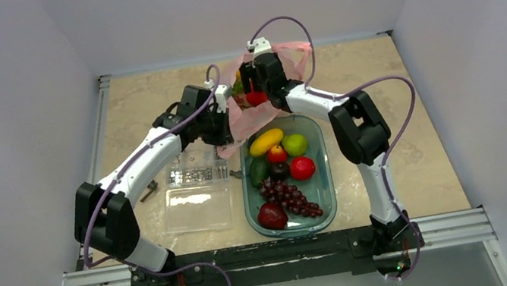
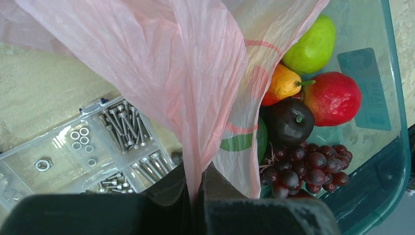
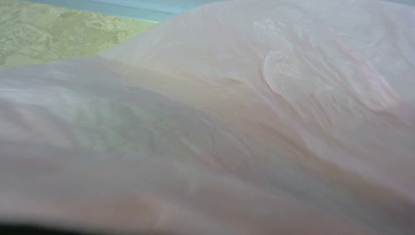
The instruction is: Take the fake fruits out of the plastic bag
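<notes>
The pink plastic bag (image 1: 250, 116) hangs lifted above the table behind the green tray (image 1: 328, 204). My left gripper (image 1: 224, 134) is shut on a fold of the plastic bag (image 2: 195, 98), the film pinched between its black fingers (image 2: 230, 191). My right gripper (image 1: 254, 90) points mostly sideways at the bag's mouth. A red fake fruit (image 1: 256, 98) shows just below it, with a bit of green and yellow beside it. In the right wrist view the plastic bag (image 3: 244, 122) fills the picture and hides the fingers.
The tray (image 2: 399, 147) holds a yellow oval fruit (image 1: 266, 142), a green apple (image 1: 294, 144), a red fruit (image 1: 302, 168), a dark plum (image 2: 289, 121) and purple grapes (image 1: 291, 197). A clear box of screws (image 1: 198, 173) lies open left of the tray.
</notes>
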`<state>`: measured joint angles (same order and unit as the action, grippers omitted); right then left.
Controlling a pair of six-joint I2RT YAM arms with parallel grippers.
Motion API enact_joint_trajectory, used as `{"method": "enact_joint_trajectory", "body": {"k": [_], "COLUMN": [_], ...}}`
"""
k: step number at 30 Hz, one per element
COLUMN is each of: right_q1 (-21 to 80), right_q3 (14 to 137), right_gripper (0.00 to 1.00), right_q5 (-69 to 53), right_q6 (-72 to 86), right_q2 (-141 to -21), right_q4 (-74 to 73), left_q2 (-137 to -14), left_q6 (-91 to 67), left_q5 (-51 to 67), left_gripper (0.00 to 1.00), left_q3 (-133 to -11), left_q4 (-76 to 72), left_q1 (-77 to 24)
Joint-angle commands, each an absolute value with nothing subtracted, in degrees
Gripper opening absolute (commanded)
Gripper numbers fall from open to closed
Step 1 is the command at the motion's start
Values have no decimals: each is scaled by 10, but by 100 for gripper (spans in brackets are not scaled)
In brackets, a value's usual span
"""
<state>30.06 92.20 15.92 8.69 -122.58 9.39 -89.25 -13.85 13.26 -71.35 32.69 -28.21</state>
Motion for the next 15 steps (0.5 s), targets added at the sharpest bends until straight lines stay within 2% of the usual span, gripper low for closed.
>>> {"method": "enact_joint_trajectory", "body": {"k": [1,9,15], "right_q1": [300,300,299], "right_q3": [963,985,1012], "right_gripper": [76,86,88], "right_q5": [163,143,137], "right_q6": [62,54,54], "right_q2": [-1238,-1272,-1304], "right_q4": [84,64,43], "left_q2": [-870,-869,-865], "left_q6": [-127,-129,-130], "left_q5": [134,138,139], "left_gripper": [0,0,0], "left_q3": [-714,-717,-717], "left_q4": [319,321,321], "left_q1": [-290,-293,-295]}}
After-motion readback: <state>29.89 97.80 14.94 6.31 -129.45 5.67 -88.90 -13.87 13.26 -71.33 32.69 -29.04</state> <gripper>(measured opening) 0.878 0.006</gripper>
